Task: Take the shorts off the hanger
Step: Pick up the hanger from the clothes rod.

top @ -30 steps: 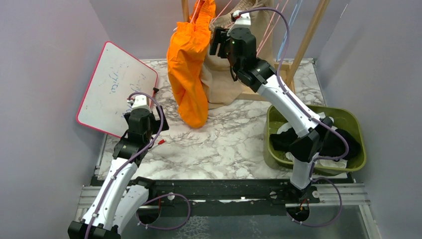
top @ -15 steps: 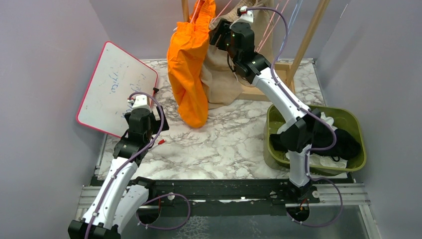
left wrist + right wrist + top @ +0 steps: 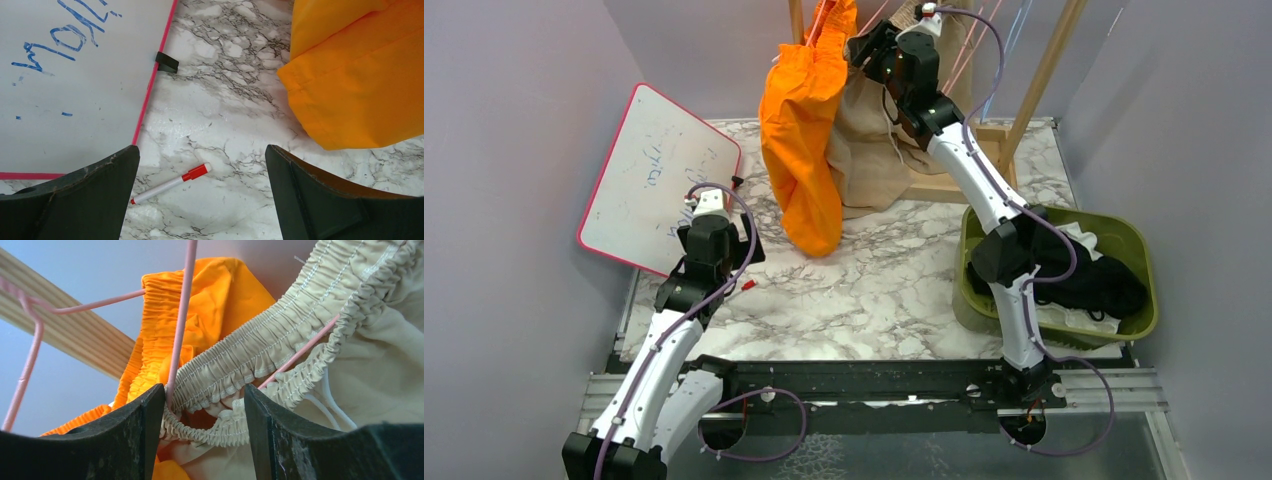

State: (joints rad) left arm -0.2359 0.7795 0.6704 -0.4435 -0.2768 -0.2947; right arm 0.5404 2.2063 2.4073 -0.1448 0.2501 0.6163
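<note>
The tan shorts (image 3: 280,345) hung from a pink wire hanger (image 3: 182,315) on the wooden rack (image 3: 1044,75) at the back of the table, just beside the orange shorts (image 3: 804,130), whose legs drooped to the marble top. Both looked light and limp. The gathered elastic waist was the only firm part, so I judged it the place to take hold of, then ease off the wire rather than tug.

The right gripper (image 3: 205,400) was raised to that tan waistband. Its jaws stood apart on either side of a bunched fold of elastic, with the hanger wire against the inside of one finger. Whether they were actually pinching the cloth I could not tell. The left gripper (image 3: 200,150) hung low over the table with its jaws wide apart and nothing between them, above a red-capped marker (image 3: 170,184) by the whiteboard (image 3: 654,180).

In the green bin (image 3: 1139,250) lay the black shorts (image 3: 1104,285) and the white shorts (image 3: 1079,320), partly behind the right arm. The hanger hooks and the rack's top rail were cut off above, and the tan legs were partly hidden behind the orange pair.
</note>
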